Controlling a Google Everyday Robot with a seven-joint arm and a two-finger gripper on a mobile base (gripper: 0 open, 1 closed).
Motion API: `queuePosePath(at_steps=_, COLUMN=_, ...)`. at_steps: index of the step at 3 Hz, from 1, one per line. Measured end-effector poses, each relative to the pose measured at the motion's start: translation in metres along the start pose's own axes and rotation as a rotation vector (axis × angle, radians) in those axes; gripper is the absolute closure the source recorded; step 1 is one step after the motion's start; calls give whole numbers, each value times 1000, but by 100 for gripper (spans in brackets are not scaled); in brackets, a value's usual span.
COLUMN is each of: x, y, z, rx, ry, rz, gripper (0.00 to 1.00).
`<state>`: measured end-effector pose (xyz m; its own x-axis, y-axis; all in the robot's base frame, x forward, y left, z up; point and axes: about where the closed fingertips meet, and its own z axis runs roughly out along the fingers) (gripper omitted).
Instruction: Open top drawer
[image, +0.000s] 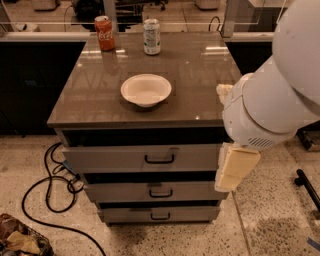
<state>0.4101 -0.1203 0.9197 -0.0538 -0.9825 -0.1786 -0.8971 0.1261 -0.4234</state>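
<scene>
Top drawer (115, 159) sits slightly out, with most travel judged left. Gripper (235, 169) hangs at its 3 o'clock, clear of the loop handle (160, 159). It is wide open.

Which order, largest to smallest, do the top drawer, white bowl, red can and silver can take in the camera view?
1. top drawer
2. white bowl
3. red can and silver can: alike, not ranked.
The gripper hangs at the drawer's right end.
</scene>
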Motion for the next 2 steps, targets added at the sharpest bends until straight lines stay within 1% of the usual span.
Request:
queuePosePath(at_steps=1, x=0, y=1, z=2, rx=-2, ry=-4, rz=2, gripper=0)
queuePosePath(at_steps=2, x=-2, y=10, z=19, rx=-27, ry=-35, rz=25, gripper=0)
